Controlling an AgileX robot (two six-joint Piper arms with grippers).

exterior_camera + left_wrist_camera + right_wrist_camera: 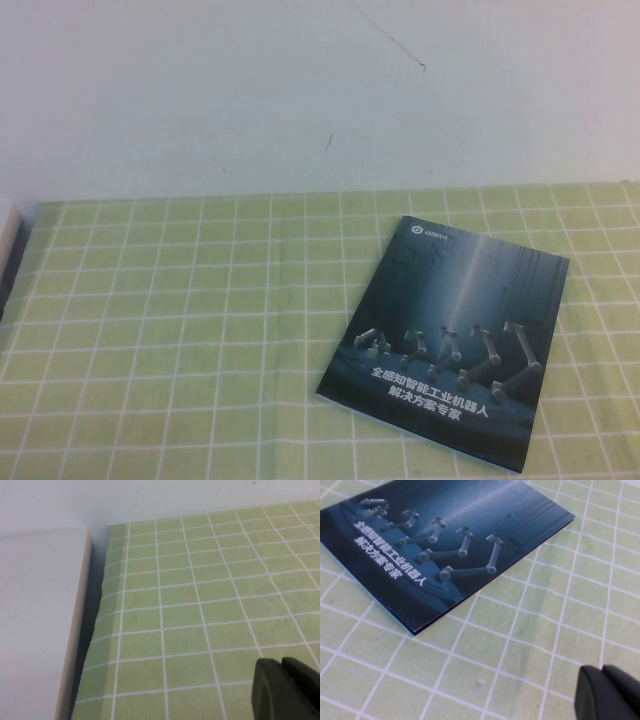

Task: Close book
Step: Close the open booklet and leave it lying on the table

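A dark blue book point(450, 335) lies flat and closed on the green checked cloth point(180, 330), right of the middle, front cover up with robot arms and white Chinese lettering on it. The right wrist view shows the same book point(445, 545) lying flat, with my right gripper point(602, 672) a short way off it over bare cloth, fingers pressed together and holding nothing. My left gripper point(281, 662) hangs over bare cloth near the table's left edge, its fingers together and empty. Neither arm shows in the high view.
A white wall point(300, 90) rises behind the table. A white board point(40, 620) borders the cloth's left edge, also seen as a white board point(6, 235) at the far left of the high view.
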